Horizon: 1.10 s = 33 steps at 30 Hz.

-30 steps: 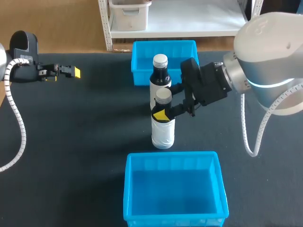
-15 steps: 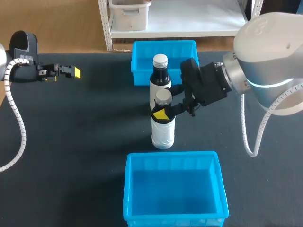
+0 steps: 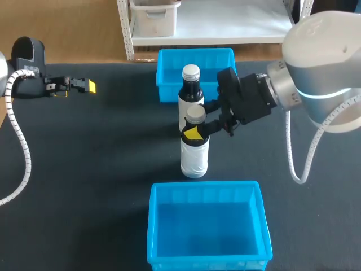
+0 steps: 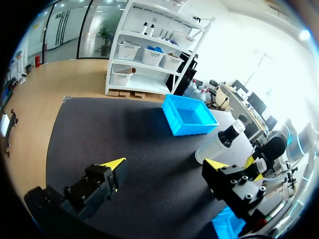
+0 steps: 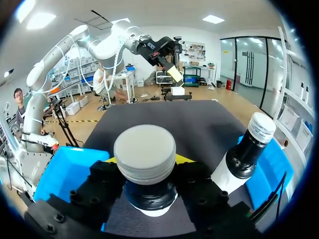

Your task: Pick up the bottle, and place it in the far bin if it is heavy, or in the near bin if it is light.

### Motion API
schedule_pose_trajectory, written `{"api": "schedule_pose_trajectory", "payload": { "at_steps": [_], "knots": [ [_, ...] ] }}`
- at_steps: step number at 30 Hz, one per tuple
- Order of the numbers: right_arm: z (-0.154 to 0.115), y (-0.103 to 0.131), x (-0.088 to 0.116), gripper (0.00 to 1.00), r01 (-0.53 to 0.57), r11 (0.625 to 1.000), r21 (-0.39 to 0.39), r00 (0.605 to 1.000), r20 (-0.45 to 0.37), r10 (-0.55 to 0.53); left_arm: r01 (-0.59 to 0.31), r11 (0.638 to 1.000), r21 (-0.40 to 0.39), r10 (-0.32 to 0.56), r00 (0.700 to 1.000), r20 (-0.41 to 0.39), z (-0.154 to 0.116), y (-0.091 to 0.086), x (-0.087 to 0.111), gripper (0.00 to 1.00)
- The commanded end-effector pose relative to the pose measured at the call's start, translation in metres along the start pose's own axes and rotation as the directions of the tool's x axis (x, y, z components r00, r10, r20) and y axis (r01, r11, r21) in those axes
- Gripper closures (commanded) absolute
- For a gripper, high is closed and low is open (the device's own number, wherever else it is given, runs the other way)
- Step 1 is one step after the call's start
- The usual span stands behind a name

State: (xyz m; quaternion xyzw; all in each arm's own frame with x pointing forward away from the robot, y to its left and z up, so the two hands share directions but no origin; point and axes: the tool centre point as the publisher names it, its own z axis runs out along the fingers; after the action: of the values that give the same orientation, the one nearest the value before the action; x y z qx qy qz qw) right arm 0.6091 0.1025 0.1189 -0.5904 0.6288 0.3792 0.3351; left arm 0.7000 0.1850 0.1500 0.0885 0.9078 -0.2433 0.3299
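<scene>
Right end effector pinches the neck of the grey-capped bottle, its yellow-tipped fingers pressed against the neck from two sides just under the cap. The bottle stands upright, its white-labelled body hanging below the grip and its base down at the black worktop; whether the base rests on the surface cannot be told. The right wrist view shows the cap dead centre between the black fingers of the right end effector.

Just behind the grey-capped bottle stands a second bottle, dark-necked with a silver cap and white label, also upright; the two are very close, though contact cannot be told. Beyond the grey-capped bottle, past this second one, sits the far bin, blue and open. On the bottle's near side sits the near bin, the same blue, with a strip of worktop between them.

Well to the left of the grey-capped bottle, the left end effector hangs over the worktop with its fingers spread and nothing between them; its own wrist view confirms the wide gap of the left end effector.
</scene>
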Motion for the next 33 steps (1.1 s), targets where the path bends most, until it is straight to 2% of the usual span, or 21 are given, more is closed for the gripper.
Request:
{"api": "schedule_pose_trajectory", "payload": {
  "at_steps": [1,10,13,15,33],
  "knots": [
    [0.0031,-0.0038,0.0008,0.53,0.005,1.0,-0.008,1.0,0.0,-0.005,0.0,1.0,0.0,0.0,1.0,0.0,0.0,0.0,0.0,0.0],
    [0.0055,-0.0028,-0.002,0.7,0.016,1.0,-0.012,1.0,-0.013,-0.016,0.0,1.0,0.0,0.0,1.0,0.0,0.0,0.0,0.0,0.0],
    [0.0054,-0.0027,-0.0021,0.83,0.017,1.0,-0.011,1.0,-0.016,-0.017,0.0,1.0,0.0,0.0,1.0,0.0,0.0,0.0,0.0,0.0],
    [0.0052,-0.0025,-0.0023,0.99,0.018,1.0,-0.009,1.0,-0.016,-0.018,0.0,1.0,0.0,0.0,1.0,0.0,0.0,0.0,0.0,0.0],
    [-0.001,-0.0006,-0.0053,1.0,0.034,0.999,-0.002,0.999,-0.013,-0.034,0.0,1.0,0.0,0.0,1.0,0.0,0.0,0.0,0.0,0.0]
  ]
}}
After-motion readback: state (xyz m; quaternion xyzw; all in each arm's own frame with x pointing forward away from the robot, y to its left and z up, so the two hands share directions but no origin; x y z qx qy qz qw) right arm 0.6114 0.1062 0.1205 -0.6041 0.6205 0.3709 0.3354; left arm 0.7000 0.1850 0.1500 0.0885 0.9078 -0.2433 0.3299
